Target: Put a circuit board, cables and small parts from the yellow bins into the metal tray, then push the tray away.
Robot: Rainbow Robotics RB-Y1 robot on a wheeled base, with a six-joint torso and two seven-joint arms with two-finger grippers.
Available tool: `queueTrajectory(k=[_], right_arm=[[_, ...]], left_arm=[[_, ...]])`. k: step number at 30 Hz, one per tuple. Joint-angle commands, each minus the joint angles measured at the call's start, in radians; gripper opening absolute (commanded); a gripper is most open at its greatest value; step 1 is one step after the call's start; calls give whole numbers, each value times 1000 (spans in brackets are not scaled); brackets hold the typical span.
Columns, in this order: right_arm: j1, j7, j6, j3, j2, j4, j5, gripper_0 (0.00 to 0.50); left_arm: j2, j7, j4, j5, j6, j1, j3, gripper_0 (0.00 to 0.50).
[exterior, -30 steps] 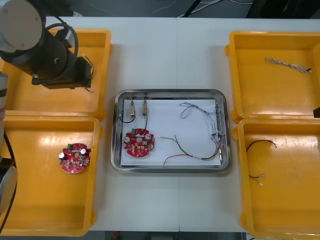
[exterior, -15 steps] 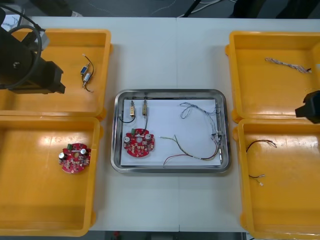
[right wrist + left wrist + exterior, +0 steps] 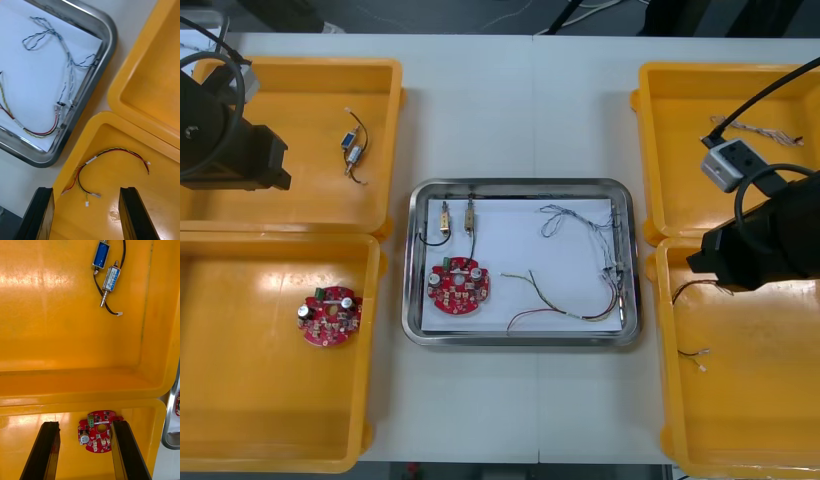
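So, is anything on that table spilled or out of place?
Nothing stands out. The circuit board, cables and small metal parts lie inside the metal tray; the left gripper and right gripper hang open over yellow bins.

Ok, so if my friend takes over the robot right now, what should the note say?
Left gripper: open, holding nothing, above the left yellow bins.
Right gripper: open, holding nothing, above the near right yellow bin, near a spare red and yellow cable lying in it.
Metal tray with a white inside, mid-table: holds a round red circuit board, small metal parts, a twisted blue and white cable and a second red and yellow cable.
Done: two small metal parts put in the far left bin, it seems.
Left: push the tray away.
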Motion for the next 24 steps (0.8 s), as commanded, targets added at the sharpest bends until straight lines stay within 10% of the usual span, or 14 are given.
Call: queueTrajectory(k=[1, 5, 8, 24], right_arm=[[-15, 13, 3, 79, 4, -70, -15, 500], [-25, 18, 3, 144, -11, -81, -15, 500], [-45, 21, 3, 205, -25, -81, -9, 500], [-221, 70, -68, 561, -62, -27, 74, 500]], left_arm=[[44, 82, -32, -3, 6, 11, -16, 396], [44, 80, -32, -1, 6, 11, -16, 399], [44, 76, -32, -1, 6, 11, -16, 500], [44, 68, -32, -6, 6, 15, -16, 500]])
